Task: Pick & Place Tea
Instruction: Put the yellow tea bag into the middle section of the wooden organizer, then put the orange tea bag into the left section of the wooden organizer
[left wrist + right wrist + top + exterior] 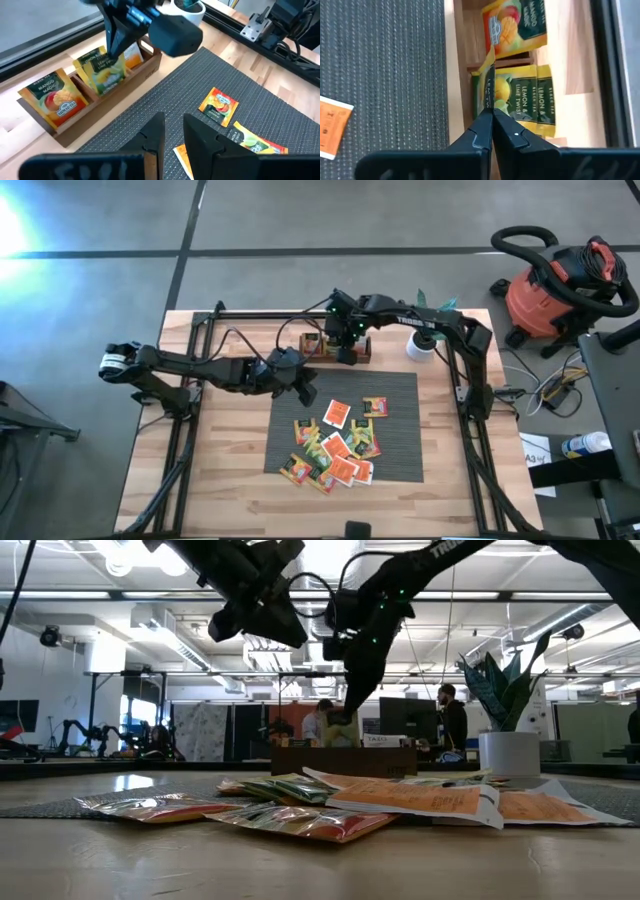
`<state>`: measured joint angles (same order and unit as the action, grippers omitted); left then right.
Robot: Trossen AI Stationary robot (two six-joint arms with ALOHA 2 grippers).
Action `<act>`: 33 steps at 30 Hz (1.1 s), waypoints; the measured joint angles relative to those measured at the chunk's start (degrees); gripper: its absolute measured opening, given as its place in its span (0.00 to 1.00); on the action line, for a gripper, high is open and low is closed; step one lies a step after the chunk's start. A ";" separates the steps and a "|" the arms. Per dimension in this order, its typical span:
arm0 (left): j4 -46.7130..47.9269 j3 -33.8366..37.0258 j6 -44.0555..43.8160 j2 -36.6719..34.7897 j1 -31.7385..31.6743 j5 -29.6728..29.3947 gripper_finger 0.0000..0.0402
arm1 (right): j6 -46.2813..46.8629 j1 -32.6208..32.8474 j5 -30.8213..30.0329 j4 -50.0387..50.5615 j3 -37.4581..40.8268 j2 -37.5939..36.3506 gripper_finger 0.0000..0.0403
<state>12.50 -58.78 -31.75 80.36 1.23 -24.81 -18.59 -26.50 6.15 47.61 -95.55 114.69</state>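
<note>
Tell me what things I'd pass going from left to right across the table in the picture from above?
Left gripper → wooden tray → right gripper, pinching a tea sachet over the tray → white cup.

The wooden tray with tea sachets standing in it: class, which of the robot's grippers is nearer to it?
Right. The right gripper is directly over the wooden tray, pinching a lemon sachet in it; the left gripper hovers beside the tray, over the grey mat.
</note>
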 joint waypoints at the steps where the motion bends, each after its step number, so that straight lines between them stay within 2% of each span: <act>1: 0.16 0.00 -0.16 0.00 0.00 -0.35 0.16 | -0.07 -0.18 0.02 0.08 0.00 0.43 0.02; 15: 1.44 0.00 -3.54 -0.02 0.07 -0.65 0.16 | -1.91 -1.12 -0.14 0.02 0.38 1.69 0.04; 21: 1.43 0.00 -4.24 -0.02 0.13 -0.65 0.16 | -1.83 -1.03 -0.56 -0.01 1.20 1.69 0.16; 27: 1.67 0.00 -4.45 -0.02 0.13 -0.62 0.16 | -1.33 -1.10 -3.70 0.32 1.22 1.14 0.29; 33: 2.41 0.00 -4.54 -0.02 0.17 -0.55 0.16 | 0.94 -0.97 -4.68 1.64 1.22 -2.59 0.36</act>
<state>14.90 -58.78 -36.29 80.34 1.41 -25.36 -17.65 -27.47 1.48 49.25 -94.32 112.10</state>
